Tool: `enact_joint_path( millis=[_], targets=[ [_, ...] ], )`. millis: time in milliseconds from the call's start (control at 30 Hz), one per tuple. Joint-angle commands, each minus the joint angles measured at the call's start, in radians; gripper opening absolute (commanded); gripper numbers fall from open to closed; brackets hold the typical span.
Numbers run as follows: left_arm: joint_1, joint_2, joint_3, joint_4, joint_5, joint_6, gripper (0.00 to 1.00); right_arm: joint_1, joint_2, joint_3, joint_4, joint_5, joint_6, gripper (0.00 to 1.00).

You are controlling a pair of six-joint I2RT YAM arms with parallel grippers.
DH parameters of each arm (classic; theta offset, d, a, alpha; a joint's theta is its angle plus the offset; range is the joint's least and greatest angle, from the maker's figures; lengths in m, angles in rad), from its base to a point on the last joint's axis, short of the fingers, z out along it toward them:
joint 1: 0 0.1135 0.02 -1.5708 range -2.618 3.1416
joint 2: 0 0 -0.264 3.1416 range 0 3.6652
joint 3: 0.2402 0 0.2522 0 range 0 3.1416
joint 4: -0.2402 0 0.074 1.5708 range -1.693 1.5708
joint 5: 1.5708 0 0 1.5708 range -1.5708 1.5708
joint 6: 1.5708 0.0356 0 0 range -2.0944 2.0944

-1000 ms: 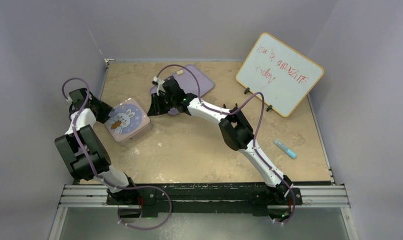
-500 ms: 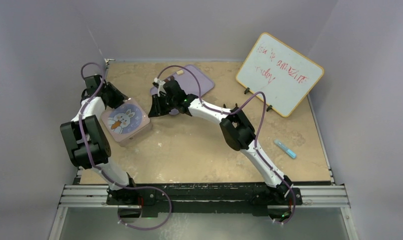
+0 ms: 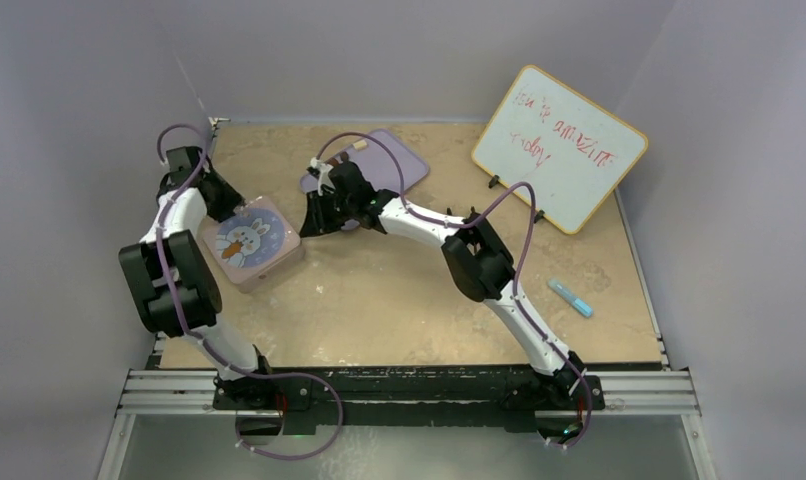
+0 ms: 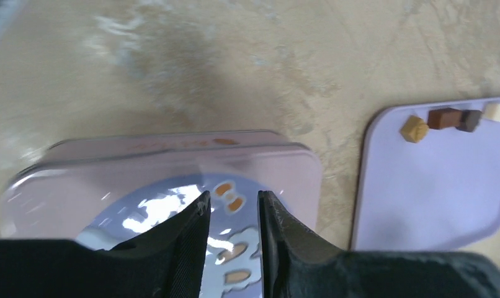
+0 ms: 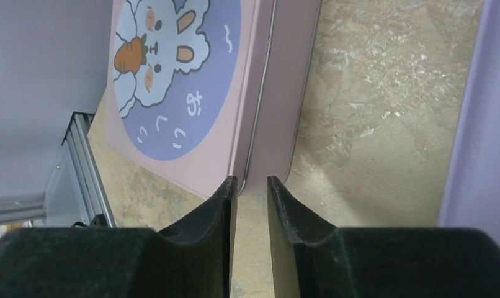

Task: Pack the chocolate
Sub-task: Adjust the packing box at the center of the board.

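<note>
Several small chocolate [image 4: 445, 117] lumps, caramel, brown, dark and cream, lie in a row at the edge of the lilac tray [image 4: 433, 180]. The pink tin [image 3: 251, 240] with a bunny lid sits closed at the left. My left gripper [image 3: 224, 197] hovers at its back-left corner. In the left wrist view this gripper [image 4: 233, 202] is narrowly open over the lid [image 4: 173, 155], with nothing between its jaws. My right gripper [image 3: 307, 224] is at the tin's right side. Seen from the wrist, this gripper [image 5: 250, 183] is narrowly open and empty, just short of the tin's [image 5: 173, 81] corner.
A whiteboard [image 3: 559, 148] with red writing stands propped at the back right. A light blue pen [image 3: 571, 298] lies on the table at the right. The right arm crosses over part of the lilac tray [image 3: 399, 160]. Grey walls enclose three sides.
My left arm swung away from me, from the tin's left side to its back-left corner, and its jaws narrowed a little. The right arm has barely moved.
</note>
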Motion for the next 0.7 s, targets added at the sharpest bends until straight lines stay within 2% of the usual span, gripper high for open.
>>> enact_joint_path(
  millis=[0,133,267,433,500,667],
  targets=[
    [0.004,-0.188,0.001,-0.090,-0.261,0.071,0.33,0.002,-0.090,-0.041,-0.017,-0.001,-0.024,0.28],
    [0.012,-0.270,-0.056,-0.072,-0.369,0.090,0.36,-0.001,-0.117,-0.068,0.007,-0.007,-0.018,0.32],
    [0.030,-0.222,-0.083,-0.085,-0.386,0.085,0.39,-0.001,-0.131,-0.078,0.015,-0.016,-0.014,0.32],
    [0.121,-0.075,-0.102,-0.125,-0.363,0.108,0.38,-0.001,-0.153,-0.092,0.015,-0.018,-0.019,0.32],
    [0.142,-0.035,-0.110,-0.112,-0.296,0.099,0.35,-0.001,-0.157,-0.095,0.020,-0.024,-0.016,0.32],
    [0.145,-0.018,-0.091,-0.108,-0.223,0.077,0.32,-0.001,-0.163,-0.099,0.021,-0.025,-0.015,0.30]
  ],
)
